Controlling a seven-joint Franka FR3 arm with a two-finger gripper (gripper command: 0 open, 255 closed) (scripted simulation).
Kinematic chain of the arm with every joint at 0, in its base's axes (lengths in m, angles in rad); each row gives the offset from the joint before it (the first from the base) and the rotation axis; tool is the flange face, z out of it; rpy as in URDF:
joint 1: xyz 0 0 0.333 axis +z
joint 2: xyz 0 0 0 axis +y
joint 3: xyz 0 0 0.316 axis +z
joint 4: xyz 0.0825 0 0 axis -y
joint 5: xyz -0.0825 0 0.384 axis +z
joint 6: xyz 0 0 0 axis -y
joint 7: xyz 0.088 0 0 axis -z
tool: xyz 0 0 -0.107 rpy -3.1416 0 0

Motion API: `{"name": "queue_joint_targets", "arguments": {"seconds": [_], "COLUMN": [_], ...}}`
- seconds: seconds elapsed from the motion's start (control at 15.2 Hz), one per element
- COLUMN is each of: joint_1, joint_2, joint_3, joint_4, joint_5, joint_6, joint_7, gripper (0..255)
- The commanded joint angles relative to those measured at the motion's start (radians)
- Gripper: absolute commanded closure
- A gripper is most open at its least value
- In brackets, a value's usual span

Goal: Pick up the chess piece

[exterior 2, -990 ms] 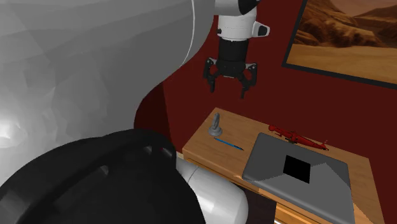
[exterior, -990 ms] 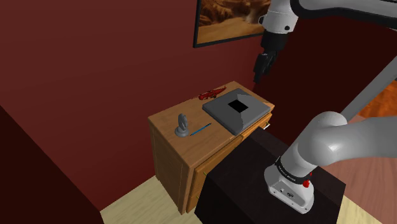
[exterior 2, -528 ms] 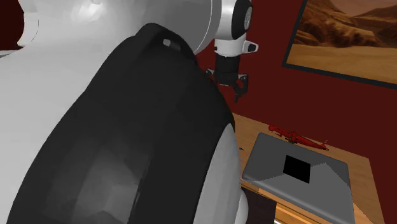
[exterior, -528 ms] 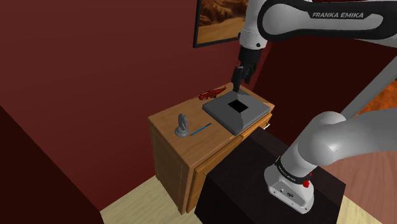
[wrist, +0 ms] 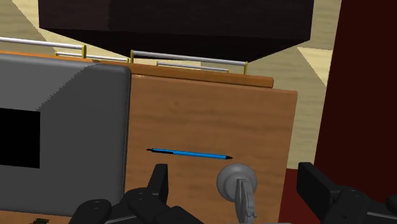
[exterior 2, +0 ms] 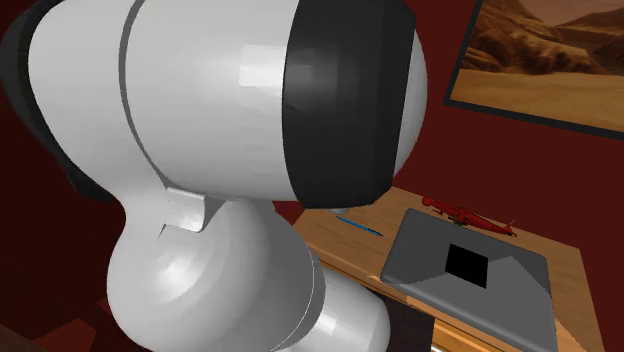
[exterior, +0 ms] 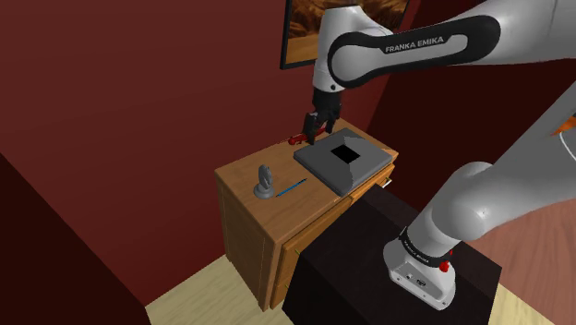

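Grey all over, the small chess piece with a round base [exterior: 265,181] stands upright on the flat top of the brown wooden cabinet [exterior: 242,181]. It is near the middle of the shoulder view, toward the cabinet's corner on that view's left. A thin blue pen [exterior: 293,186] lies just beside it. Further to the shoulder view's right, a flat grey slab with a black square in its middle [exterior: 362,164] lies on the same top. A red tool [exterior 2: 468,213] lies behind the slab, next to the dark red wall [exterior: 138,83]. The all-black two-finger gripper [exterior: 312,127] hangs in the air near the slab's far corner, apart from the chess piece, in the upper middle of the shoulder view. In the wrist view its two black fingers [wrist: 159,183] stand wide apart and hold nothing. The chess piece shows between them there, but they do not touch it, and the pen lies just past it. A framed picture of brown rocks [exterior 2: 545,55] hangs on the wall in the upper right of the second exterior view. The big white and black arm [exterior 2: 230,120] covers the left and middle of that view. The black box stand [exterior: 369,249] sits at the lower right of the shoulder view, against the cabinet.
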Motion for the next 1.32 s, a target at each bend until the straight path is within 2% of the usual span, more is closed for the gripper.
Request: {"name": "queue_joint_targets", "arguments": {"seconds": [0.0, 0.66, 1.25], "joint_1": [-0.001, -0.004, 0.042], "joint_2": [0.076, 0.47, 0.812], "joint_3": [0.019, 0.066, 0.041], "joint_4": [0.007, 0.174, 0.422], "joint_5": [-0.004, -0.095, -0.2], "joint_6": [0.072, 0.297, 0.384], "joint_7": [0.028, 0.174, 0.29], "gripper": [0, 0, 0]}}
